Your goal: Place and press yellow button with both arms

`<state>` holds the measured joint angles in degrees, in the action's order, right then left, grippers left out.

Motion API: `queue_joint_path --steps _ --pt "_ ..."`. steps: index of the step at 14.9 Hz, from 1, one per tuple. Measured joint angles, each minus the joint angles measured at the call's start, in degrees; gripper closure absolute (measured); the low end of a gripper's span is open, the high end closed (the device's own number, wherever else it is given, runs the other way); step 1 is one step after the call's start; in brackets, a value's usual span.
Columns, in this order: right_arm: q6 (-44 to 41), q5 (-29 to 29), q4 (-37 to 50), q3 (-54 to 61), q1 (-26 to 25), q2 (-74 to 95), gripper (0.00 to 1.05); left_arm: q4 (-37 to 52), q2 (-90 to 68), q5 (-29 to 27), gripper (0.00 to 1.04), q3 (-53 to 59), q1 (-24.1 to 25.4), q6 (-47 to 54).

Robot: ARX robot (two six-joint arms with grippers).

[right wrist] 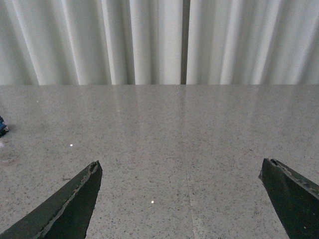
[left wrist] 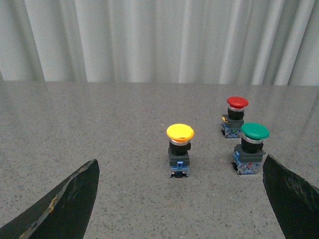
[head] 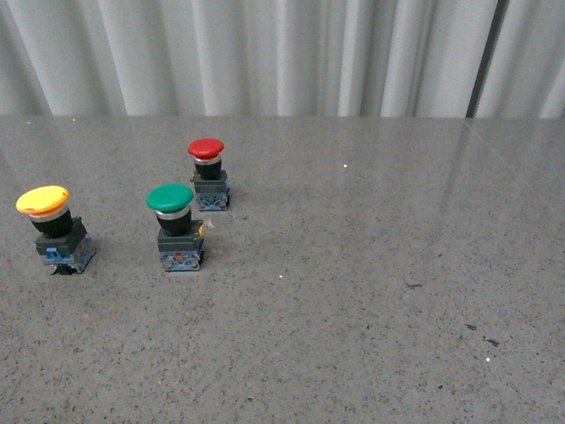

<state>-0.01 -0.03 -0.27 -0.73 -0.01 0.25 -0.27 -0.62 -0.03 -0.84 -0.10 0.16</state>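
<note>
The yellow button stands upright at the far left of the grey table, its yellow cap on a black body with a blue-grey base. In the left wrist view the yellow button stands ahead of my left gripper, which is open and holds nothing; the button lies beyond the fingertips, about midway between them. My right gripper is open over bare table, and no button lies between its fingers. Neither arm shows in the front view.
A green-capped button stands right of the yellow one, and a red-capped button stands behind it. Both also show in the left wrist view, the green button close to one finger and the red button further off. White curtains hang behind the table.
</note>
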Motion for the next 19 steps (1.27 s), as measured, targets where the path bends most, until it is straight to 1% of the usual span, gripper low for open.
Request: queue_joint_path --steps 18,19 --pt "0.0 0.0 0.0 0.0 0.0 0.0 0.07 0.0 0.0 0.0 0.07 0.0 0.0 0.0" --pt "0.0 0.0 0.0 0.0 0.0 0.0 0.07 -0.7 -0.2 -0.6 0.07 -0.1 -0.2 -0.2"
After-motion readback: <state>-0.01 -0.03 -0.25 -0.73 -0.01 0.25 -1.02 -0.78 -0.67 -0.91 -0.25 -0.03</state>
